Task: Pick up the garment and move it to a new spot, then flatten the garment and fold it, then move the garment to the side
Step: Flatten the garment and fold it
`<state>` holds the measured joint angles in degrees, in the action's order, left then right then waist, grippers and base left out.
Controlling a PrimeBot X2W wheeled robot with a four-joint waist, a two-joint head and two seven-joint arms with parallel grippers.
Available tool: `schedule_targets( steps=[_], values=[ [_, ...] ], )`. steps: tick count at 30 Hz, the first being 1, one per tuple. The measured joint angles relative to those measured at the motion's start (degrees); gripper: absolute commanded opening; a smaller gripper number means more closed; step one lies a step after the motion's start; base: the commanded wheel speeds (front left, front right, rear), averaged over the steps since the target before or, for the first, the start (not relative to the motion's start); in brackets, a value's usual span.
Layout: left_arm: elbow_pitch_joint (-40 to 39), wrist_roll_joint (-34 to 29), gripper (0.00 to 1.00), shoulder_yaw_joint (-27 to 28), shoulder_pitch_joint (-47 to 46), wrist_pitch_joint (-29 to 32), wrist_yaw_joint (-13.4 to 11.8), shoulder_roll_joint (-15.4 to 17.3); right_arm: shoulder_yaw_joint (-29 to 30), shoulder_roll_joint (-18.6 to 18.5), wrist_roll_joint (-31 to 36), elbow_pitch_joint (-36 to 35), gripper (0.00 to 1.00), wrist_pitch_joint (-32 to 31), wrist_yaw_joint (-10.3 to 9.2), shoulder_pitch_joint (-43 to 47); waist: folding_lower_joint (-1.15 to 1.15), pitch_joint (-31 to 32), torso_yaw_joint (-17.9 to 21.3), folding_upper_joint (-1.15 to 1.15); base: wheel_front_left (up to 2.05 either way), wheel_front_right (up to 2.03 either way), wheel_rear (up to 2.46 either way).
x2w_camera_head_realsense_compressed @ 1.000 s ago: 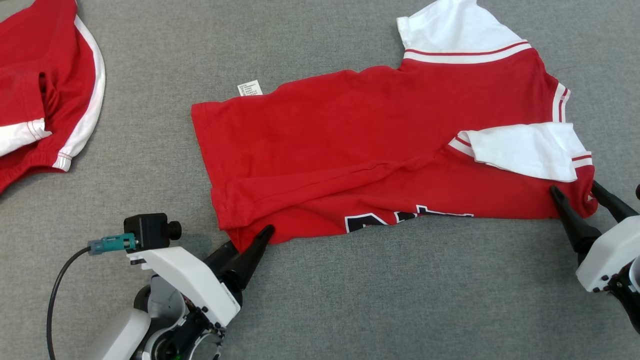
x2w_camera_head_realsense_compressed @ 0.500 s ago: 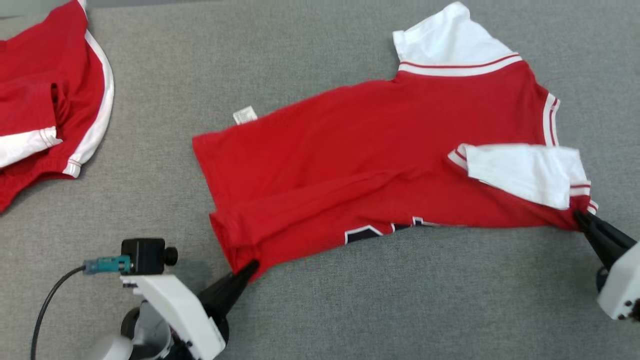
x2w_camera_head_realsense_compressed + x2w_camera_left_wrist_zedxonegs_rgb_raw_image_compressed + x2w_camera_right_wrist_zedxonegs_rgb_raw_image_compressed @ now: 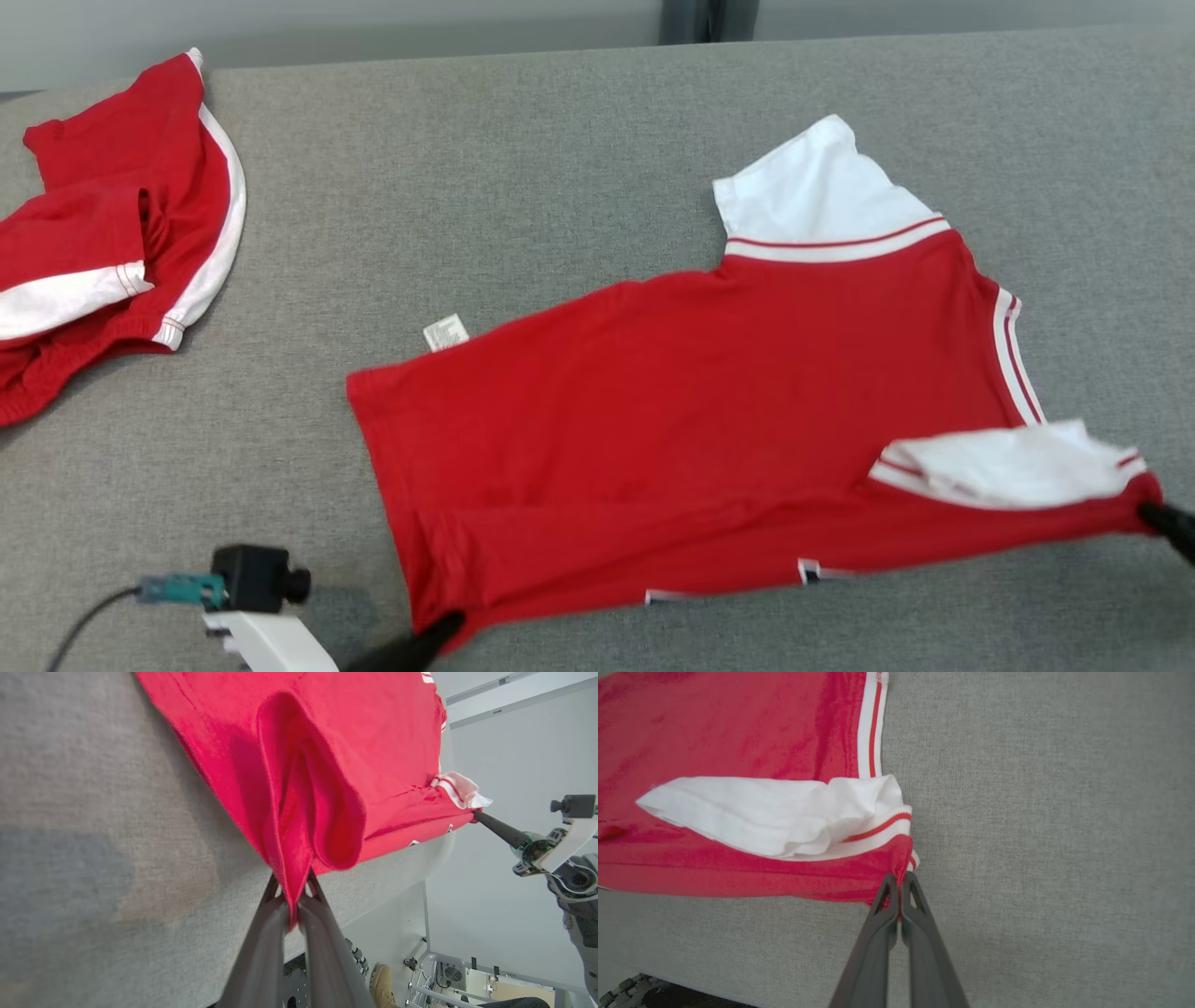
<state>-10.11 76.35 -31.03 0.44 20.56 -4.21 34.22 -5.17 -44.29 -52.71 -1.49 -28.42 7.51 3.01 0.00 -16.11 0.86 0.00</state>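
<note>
1. The shirt point(image 3: 691, 411) lies spread on the right half of the grey table point(image 3: 560, 168). Its long axis runs left to right, roughly along the near edge, with the hem to the left and the shoulders to the right.
2. The left gripper point(image 3: 290, 891) has its fingers pressed together on the bunched hem corner at the shirt's near left. From there the cloth opens away from it in a loose fold.
3. The right gripper point(image 3: 900, 879) is pinched tight on the near right corner, just beside the folded-over white sleeve point(image 3: 775, 812).
4. The shirt's near side stretches taut between the two grips. The rest of the cloth lies beyond both sets of fingers, toward the far edge.
5. As I judge it, the next move depends on that line. Both arms must travel together and keep their spacing, or the near side will sag or pull out of one grip.
6. A second red garment point(image 3: 103, 233) sits at the far left corner, well apart and nearer the left arm. A shift to the left could crowd it.
</note>
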Motion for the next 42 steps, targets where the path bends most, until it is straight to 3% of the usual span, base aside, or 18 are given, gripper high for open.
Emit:
schedule_targets(
  steps=[5,6,7,8,17,25,31,42],
  values=[
    [1.63,-0.32,0.02,-2.20,2.48,-0.49,0.62,-0.98,-0.59,1.30,0.00,-0.71,0.00,-1.98,-0.01,2.43,0.00,-0.77,-0.14,0.00,0.00,0.00,0.00],
    [2.07,-0.71,0.57,-2.11,2.65,-1.30,0.40,-1.40,-0.59,1.70,0.51,-0.56,0.14,-1.57,-0.01,2.51,0.00,-0.88,-0.27,0.00,0.00,0.00,0.00],
    [2.41,-1.32,1.00,-2.11,2.65,-2.00,0.00,-1.67,-0.56,2.08,1.18,-0.38,0.61,-1.19,-0.01,2.53,0.00,-0.95,-0.39,0.00,0.00,0.00,0.00],
    [2.58,-1.74,1.00,-2.09,2.65,-2.49,-0.16,-1.88,-0.43,2.46,1.75,-0.16,1.00,-0.74,-0.01,2.53,0.00,-1.01,-0.52,0.00,0.00,0.00,0.00],
    [1.89,-2.15,1.00,4.23,2.25,-10.35,-4.41,-4.24,4.28,3.27,5.58,-1.59,1.00,3.00,-0.01,0.29,0.00,-0.60,-1.87,0.00,0.00,0.00,0.00],
    [-2.37,-6.35,1.00,5.87,-6.30,-10.22,-6.68,-2.47,5.42,3.79,10.61,-4.22,1.00,1.67,-0.03,-14.77,0.00,-3.71,-3.43,0.00,0.00,0.00,0.00],
    [-0.27,-11.72,1.00,1.12,-17.17,-6.62,-7.39,-4.71,-1.07,6.73,16.33,1.86,1.00,-2.96,-0.01,-28.77,0.00,-7.31,-6.80,0.00,0.00,0.00,0.00],
    [5.34,-16.38,1.00,-6.44,-28.16,-0.10,-4.33,-7.84,-4.56,11.59,24.58,19.19,1.00,-2.09,-0.01,-44.28,0.00,-12.71,-13.95,0.00,0.00,0.00,0.00]
  ],
)
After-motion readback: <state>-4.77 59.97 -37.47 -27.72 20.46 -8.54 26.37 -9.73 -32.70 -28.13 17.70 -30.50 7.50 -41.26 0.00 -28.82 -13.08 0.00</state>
